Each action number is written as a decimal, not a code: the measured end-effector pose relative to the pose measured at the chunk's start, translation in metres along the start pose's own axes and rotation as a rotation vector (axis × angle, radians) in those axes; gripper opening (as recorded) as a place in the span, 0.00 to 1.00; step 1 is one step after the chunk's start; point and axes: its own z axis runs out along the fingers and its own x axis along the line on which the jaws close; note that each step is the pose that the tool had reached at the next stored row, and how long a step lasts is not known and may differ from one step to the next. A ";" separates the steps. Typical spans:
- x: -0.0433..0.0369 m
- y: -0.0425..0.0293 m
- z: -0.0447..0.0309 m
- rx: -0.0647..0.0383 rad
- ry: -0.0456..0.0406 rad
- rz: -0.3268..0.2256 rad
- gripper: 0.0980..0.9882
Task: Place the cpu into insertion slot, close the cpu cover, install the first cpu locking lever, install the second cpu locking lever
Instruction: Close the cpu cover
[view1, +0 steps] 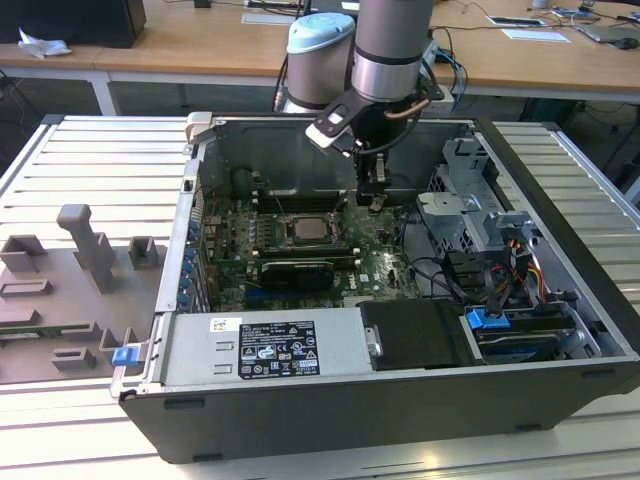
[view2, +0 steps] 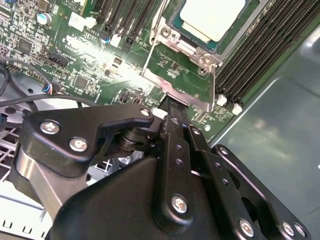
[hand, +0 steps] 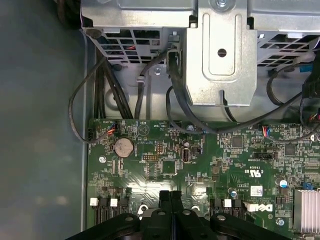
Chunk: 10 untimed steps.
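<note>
I see the cpu (view2: 212, 17) seated in the insertion slot (view2: 176, 22) inside the open computer case (view1: 400, 400) on the bench (view1: 60, 440), cpu cover (view2: 159, 79) swung open, my hand (view2: 172, 102) clenched, tip at the cover's edge.

Workshop-like lab: opened computer case (view1: 400, 410) on slatted bench (view1: 100, 160), desks (view1: 200, 45) behind

cpu (view2: 212, 17) cropped by edge, far side unseen
</note>
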 end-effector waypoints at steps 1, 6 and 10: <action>0.0000 -0.0006 0.0000 0.000 0.0001 0.000 0.01; 0.0001 -0.0028 -0.0001 0.000 0.0000 0.000 0.01; 0.0001 -0.0042 -0.0001 0.000 0.0000 0.000 0.01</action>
